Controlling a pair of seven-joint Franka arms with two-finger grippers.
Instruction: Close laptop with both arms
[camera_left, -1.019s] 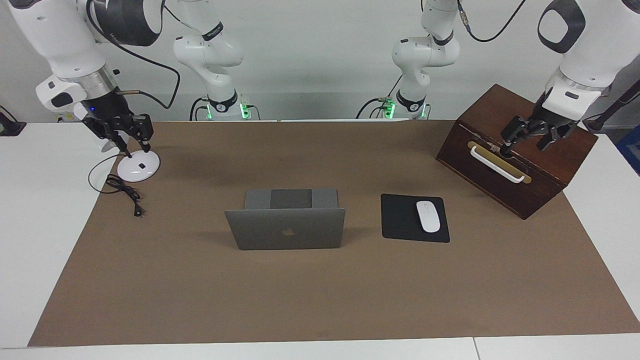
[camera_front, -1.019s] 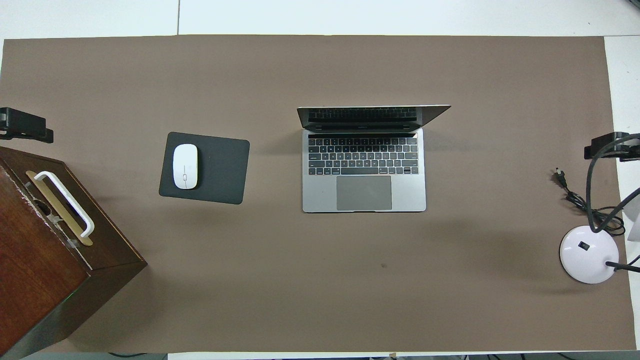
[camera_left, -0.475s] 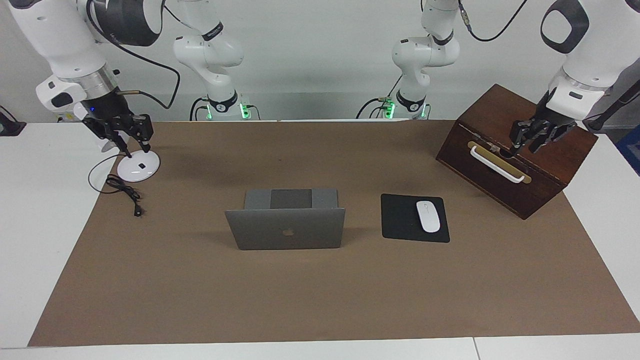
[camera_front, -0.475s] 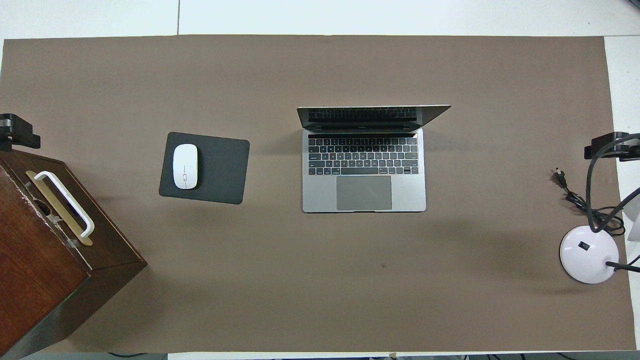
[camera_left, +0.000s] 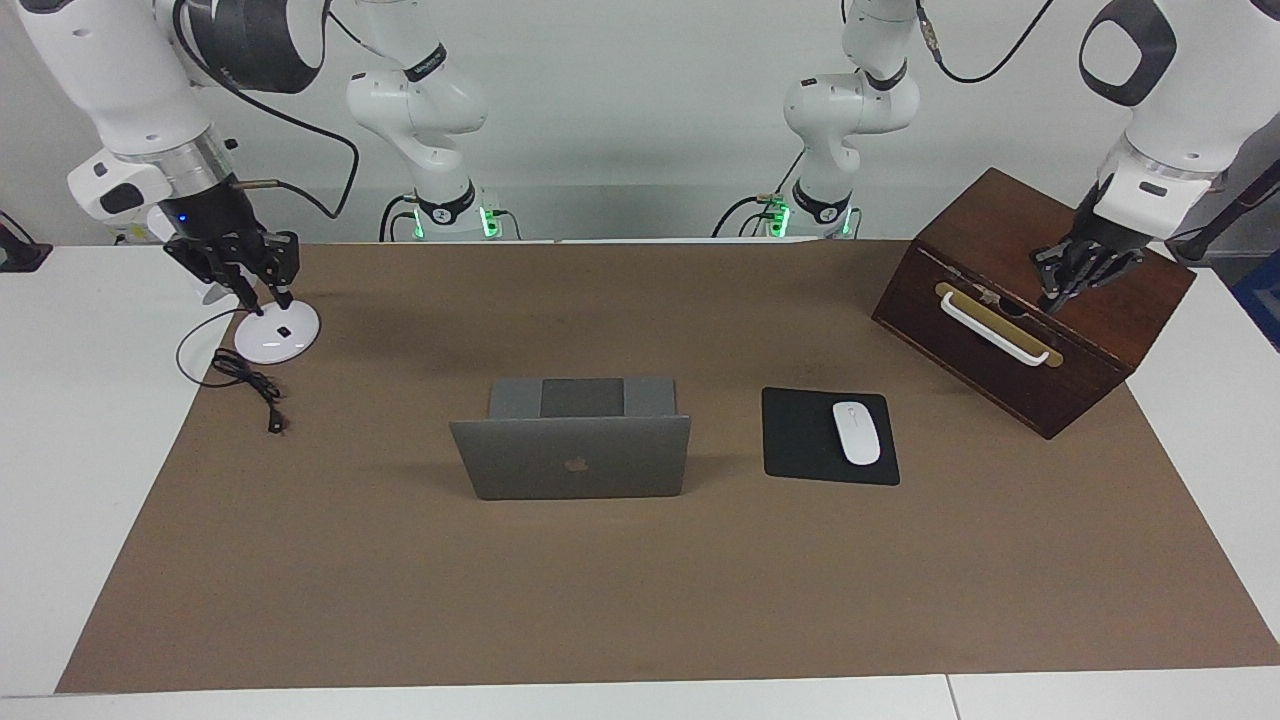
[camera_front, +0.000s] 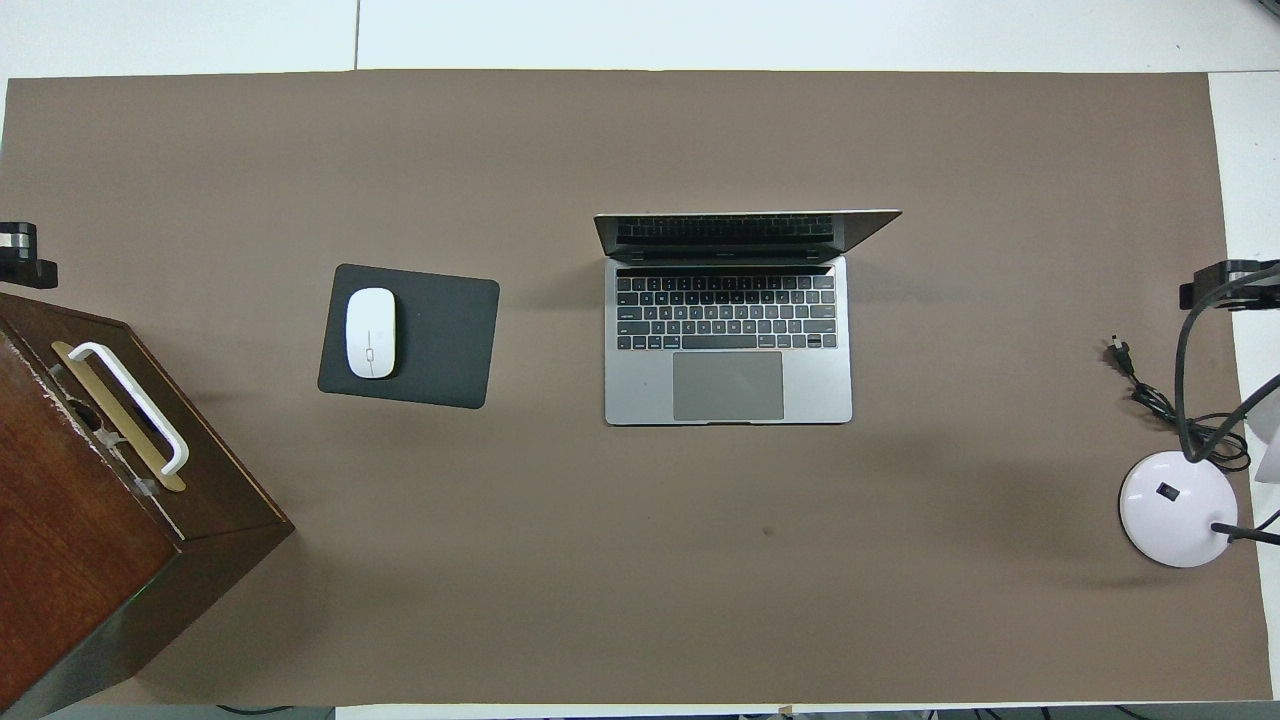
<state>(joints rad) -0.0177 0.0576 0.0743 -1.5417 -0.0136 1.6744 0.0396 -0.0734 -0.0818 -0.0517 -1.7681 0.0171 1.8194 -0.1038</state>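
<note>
The silver-grey laptop (camera_left: 575, 460) stands open in the middle of the brown mat, its lid upright with the logo facing away from the robots. Its keyboard (camera_front: 728, 320) shows in the overhead view. My left gripper (camera_left: 1052, 298) hangs over the wooden box at the left arm's end, fingertips together, holding nothing. Over the white lamp base at the right arm's end hangs my right gripper (camera_left: 271, 301), its fingers a little apart and empty. Both grippers are well away from the laptop. In the overhead view only the tips of the left gripper (camera_front: 25, 255) and the right gripper (camera_front: 1225, 285) show.
A black mouse pad (camera_left: 805, 440) with a white mouse (camera_left: 856, 432) lies beside the laptop toward the left arm's end. A dark wooden box (camera_left: 1030, 300) with a white handle stands there too. A white lamp base (camera_left: 277, 332) and its black cord (camera_left: 250, 385) sit at the right arm's end.
The left gripper's fingers have come together over the box. The right gripper's fingers have narrowed. The laptop has not moved.
</note>
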